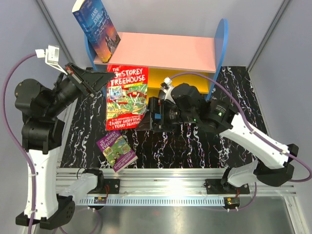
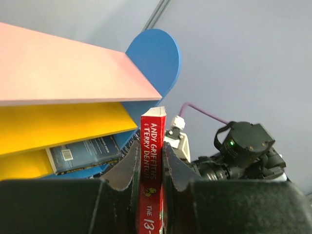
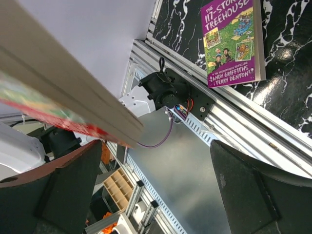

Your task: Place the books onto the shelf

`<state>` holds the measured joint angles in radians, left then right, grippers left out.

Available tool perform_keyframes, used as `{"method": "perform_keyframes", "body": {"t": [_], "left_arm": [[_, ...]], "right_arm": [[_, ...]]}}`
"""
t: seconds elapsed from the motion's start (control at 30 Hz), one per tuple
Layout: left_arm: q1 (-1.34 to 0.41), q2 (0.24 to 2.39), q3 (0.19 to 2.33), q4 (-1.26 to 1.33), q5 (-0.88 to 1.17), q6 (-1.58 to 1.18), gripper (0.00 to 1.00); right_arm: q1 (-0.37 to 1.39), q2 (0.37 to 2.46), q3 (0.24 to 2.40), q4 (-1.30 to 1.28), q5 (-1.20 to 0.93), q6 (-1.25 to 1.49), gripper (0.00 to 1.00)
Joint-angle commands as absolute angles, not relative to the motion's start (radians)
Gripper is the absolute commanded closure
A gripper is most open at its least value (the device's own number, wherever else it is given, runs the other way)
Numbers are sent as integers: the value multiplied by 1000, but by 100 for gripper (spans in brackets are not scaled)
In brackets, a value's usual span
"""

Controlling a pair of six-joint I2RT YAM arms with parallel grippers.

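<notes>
Pinching red Treehouse book (image 1: pixel 126 97) in left hand (image 1: pixel 99 81), right hand (image 3: pixel 156 187) splayed

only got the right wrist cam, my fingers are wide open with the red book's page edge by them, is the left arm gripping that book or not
observer: yes. In the left wrist view the left gripper is shut on the spine of the red Treehouse book.
operator: ok what's past the book's far edge
observer: the shelf stands right behind it in the top view, its front facing the arms.
operator: any books up there yet
observer: Jane Eyre stands at the left end of the pink top board.
</notes>
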<state>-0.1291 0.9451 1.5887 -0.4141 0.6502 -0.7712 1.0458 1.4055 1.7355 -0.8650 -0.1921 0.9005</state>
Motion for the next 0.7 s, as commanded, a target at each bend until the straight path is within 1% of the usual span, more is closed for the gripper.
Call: {"method": "perform_keyframes", "body": {"t": [0.0, 0.27, 0.3, 0.43, 0.6, 0.67], "left_arm": [[-130, 1002, 1702, -386, 570, -720, 100], [-147, 1152, 1910, -333, 318, -597, 100], [-155, 1172, 1917, -290, 249, -580, 100], [-236, 1216, 1942, -189, 66, -531, 100], [-359, 1317, 2054, -176, -142, -356, 100], [-415, 1356, 2066, -155, -191, -277, 100]], "right_arm": [[1039, 1327, 1700, -870, -150, 891, 0], [1039, 1117, 1519, -893, -104, 923, 0], [1039, 1100, 1506, -902, -97, 930, 0], [1039, 1034, 1477, -989, -55, 968, 0], [1039, 985, 1456, -1048, -5, 1022, 0], [1039, 968, 1442, -1065, 17, 1051, 0]]}}
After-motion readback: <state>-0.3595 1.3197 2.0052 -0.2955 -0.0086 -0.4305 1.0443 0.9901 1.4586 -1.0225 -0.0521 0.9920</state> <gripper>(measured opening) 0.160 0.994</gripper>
